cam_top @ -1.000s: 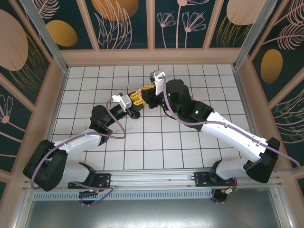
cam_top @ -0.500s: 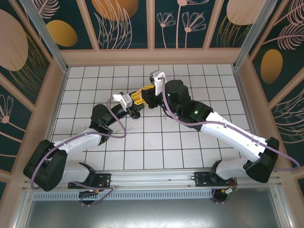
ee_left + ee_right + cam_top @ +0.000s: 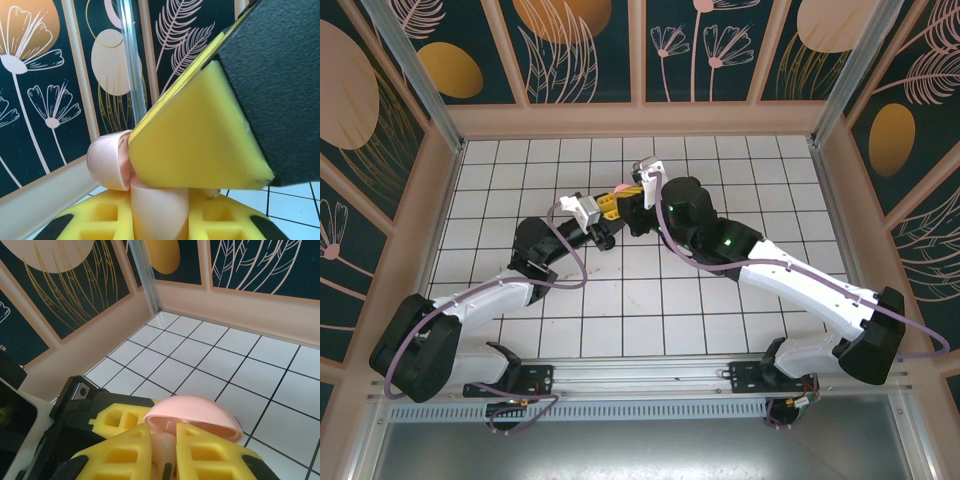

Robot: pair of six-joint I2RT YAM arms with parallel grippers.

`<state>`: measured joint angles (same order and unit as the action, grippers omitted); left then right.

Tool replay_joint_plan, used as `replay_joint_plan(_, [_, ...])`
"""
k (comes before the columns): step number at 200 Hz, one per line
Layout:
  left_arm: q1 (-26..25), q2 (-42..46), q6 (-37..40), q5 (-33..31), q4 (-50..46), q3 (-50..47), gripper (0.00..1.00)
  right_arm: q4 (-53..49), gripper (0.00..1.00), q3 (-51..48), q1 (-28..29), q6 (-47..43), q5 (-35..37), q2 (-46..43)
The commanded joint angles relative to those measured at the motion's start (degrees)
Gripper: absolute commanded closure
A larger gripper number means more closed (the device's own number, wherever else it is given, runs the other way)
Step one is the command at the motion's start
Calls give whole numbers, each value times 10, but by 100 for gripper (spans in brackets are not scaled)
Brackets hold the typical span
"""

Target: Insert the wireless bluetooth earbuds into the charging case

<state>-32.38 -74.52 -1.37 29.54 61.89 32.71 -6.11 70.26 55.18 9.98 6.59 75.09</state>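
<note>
Left fingers (image 3: pixel 95 220) clamp case (image 3: pixel 107 161), right fingers (image 3: pixel 122 456) around earbud (image 3: pixel 161 446)

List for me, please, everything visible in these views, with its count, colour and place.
charging case: one, pale pink, lid open, held above the table where the two arms meet
earbud: one, pale pink, partly hidden, at the open case; it looks like an earbud
table: one, white tiles with dark lines, beneath the arms
wall panels: several, dark with floral prints in peach frames, around the table
arms: two, white and black, reaching in from the near edge
left fingers: two, yellow, shut on the charging case
right fingers: two, yellow, around the earbud
</note>
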Motion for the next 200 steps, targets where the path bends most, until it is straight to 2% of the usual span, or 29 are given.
replay_joint_plan(1, [-6, 10, -9, 8, 46, 29, 100, -5, 85, -12, -2, 17, 2, -12])
replay_joint_plan(92, [-7, 11, 5, 13, 29, 30, 100, 51, 85, 7, -7, 60, -89, -86])
replay_joint_plan(161, [-9, 20, -16, 25, 36, 34, 100, 193, 86, -91, -8, 42, -71, -122])
replay_joint_plan(200, [-10, 26, -15, 22, 29, 33, 100, 200, 87, -98, -14, 51, -60, -115])
